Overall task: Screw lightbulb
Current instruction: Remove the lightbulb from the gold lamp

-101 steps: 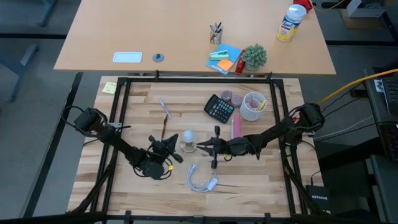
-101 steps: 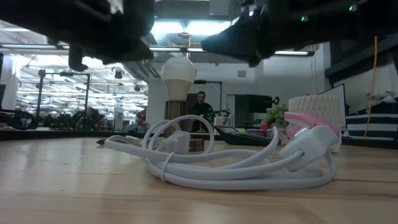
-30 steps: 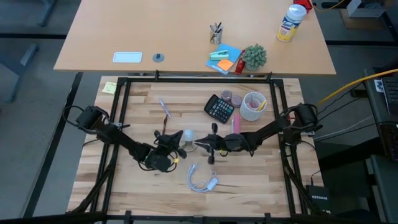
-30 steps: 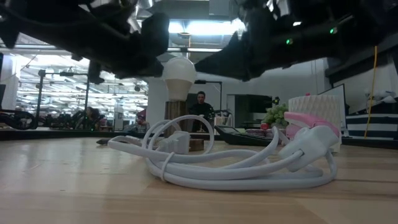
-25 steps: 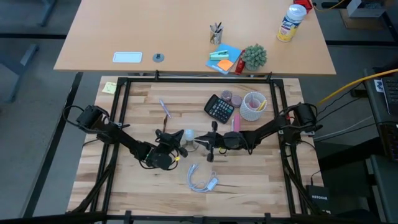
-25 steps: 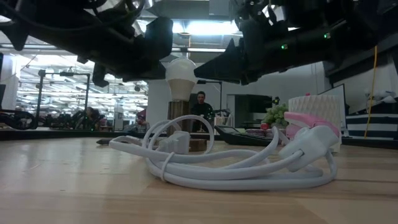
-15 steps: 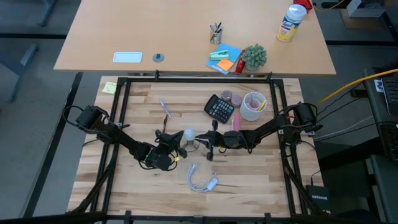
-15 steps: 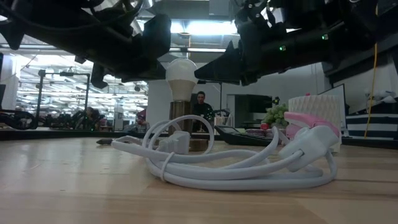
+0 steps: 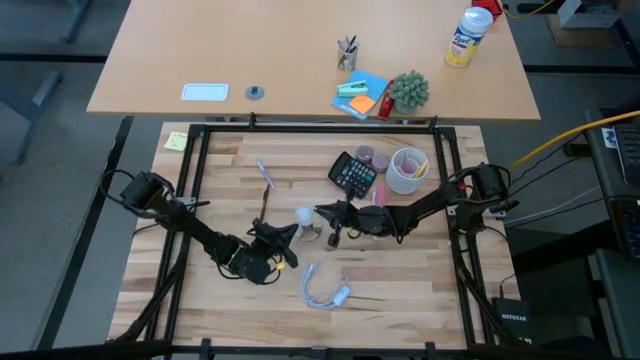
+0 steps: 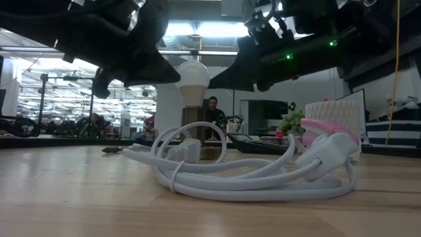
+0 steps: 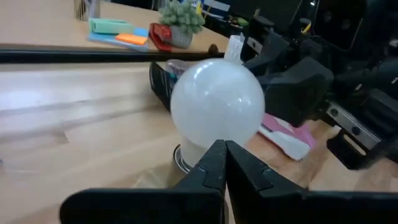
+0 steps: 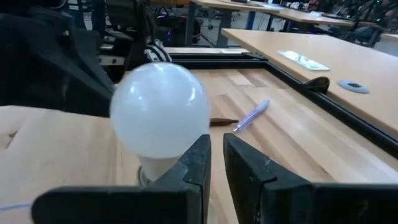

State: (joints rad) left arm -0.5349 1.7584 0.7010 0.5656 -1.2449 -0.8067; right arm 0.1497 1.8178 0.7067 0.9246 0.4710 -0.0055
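The frosted-white lightbulb [image 9: 303,215] stands upright, its base down in a short brown holder [image 10: 192,131] at mid-table. It stands large in the left wrist view [image 11: 217,102] and shows in the right wrist view [image 12: 160,109]. My left gripper [image 9: 286,232] is shut, its tips at the bulb's near-left side. My right gripper [image 9: 322,212] is at the bulb's right side, its fingers a narrow gap apart with nothing between them. In the low view the two grippers flank the bulb [image 10: 191,76]. My left gripper's shut fingertips [image 11: 217,149] stand against the low part of the bulb's globe, just above its neck [image 11: 194,149], coming level from the near left. My right gripper has the outer side of one finger [image 12: 198,155] beside the bulb's neck [image 12: 158,165]; whether it touches I cannot tell.
A white socket with a looped cord [image 9: 325,290] lies near the bulb, toward the table's front. A calculator [image 9: 352,174], a white cup [image 9: 405,170] and a pink item [image 9: 378,205] are at the far right; a pen [image 9: 264,175] and a pencil [image 9: 263,205] at the far left.
My left gripper has drawn back a little toward the near edge and tipped, its tips staying at the bulb. My right gripper has gone a little toward the far edge, along the bulb's right side. The bulb has stayed upright in its holder.
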